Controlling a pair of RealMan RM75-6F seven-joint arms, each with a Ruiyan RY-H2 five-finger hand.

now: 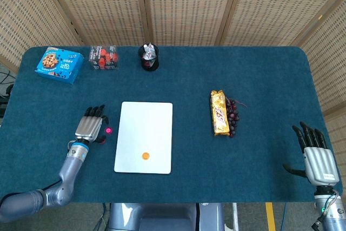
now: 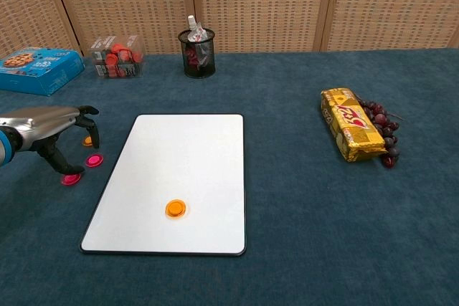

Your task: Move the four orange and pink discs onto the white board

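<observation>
The white board lies flat at mid-table, with one orange disc on its near part. Just left of the board, two pink discs and another orange disc lie on the cloth; the head view shows only one pink disc in full. My left hand arches over these discs with its fingers pointing down and apart, the thumb tip close to the nearer pink disc, holding nothing. My right hand hovers at the table's near right corner, fingers spread and empty.
Along the far edge stand a blue cookie box, a clear box of red items and a black mesh cup. A gold snack pack lies beside dark grapes right of the board.
</observation>
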